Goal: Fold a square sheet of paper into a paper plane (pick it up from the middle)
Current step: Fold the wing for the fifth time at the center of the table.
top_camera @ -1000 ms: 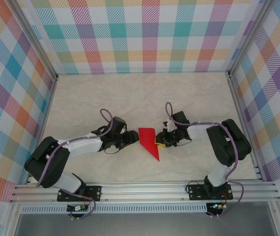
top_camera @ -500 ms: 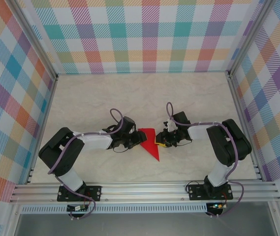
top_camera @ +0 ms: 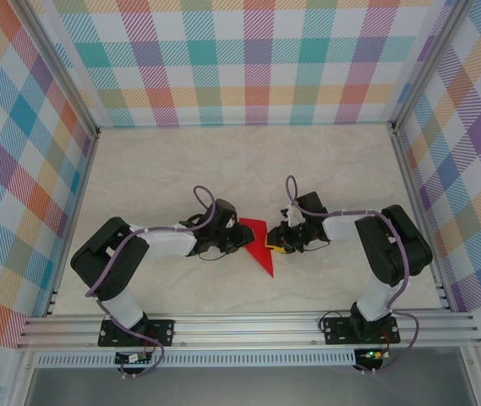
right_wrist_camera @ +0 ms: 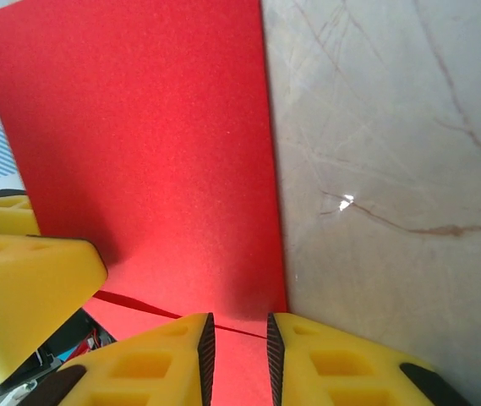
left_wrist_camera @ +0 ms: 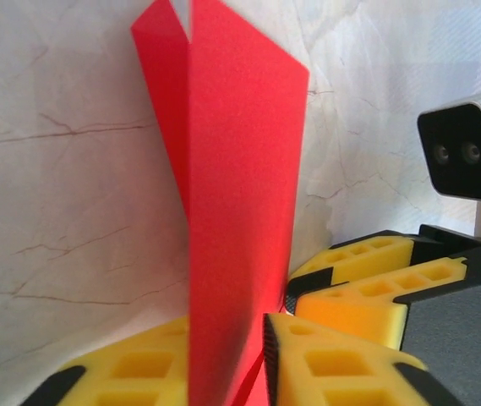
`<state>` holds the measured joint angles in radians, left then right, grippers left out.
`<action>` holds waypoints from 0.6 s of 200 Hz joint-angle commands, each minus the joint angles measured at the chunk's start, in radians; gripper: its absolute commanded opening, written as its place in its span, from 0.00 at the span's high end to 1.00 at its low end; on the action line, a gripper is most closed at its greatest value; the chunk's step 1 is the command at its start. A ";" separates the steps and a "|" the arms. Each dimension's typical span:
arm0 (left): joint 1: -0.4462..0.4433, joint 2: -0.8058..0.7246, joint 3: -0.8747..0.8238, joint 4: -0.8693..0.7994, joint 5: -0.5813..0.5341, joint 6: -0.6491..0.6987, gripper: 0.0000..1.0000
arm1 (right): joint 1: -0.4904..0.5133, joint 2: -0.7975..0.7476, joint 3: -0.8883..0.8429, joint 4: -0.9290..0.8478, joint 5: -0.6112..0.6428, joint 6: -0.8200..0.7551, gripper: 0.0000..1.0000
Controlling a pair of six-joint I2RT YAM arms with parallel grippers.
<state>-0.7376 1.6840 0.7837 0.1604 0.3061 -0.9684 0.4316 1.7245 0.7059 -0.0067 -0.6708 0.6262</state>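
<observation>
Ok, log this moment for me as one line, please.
step: mid-fold | red paper: folded, between the two grippers | left gripper: closing on red paper | right gripper: part open at red paper, opposite side

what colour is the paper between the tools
The paper is bright red, clearest in the right wrist view.

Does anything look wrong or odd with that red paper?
Nothing torn. The folded red paper, between the left gripper and right gripper, has layers that don't quite meet at one end, leaving a small notch.
</observation>
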 commanded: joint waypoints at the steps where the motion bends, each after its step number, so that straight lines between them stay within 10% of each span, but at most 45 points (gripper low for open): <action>1: -0.008 0.000 0.037 -0.014 0.008 0.014 0.85 | -0.005 0.028 -0.022 -0.058 0.081 -0.023 0.73; 120: -0.008 0.035 0.150 -0.188 -0.021 0.065 1.00 | 0.108 -0.522 -0.221 -0.161 0.500 -0.183 0.49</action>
<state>-0.7376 1.6978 0.9039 0.0303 0.2947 -0.9333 0.4694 1.2915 0.5411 -0.1261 -0.3313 0.5179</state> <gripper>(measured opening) 0.046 0.512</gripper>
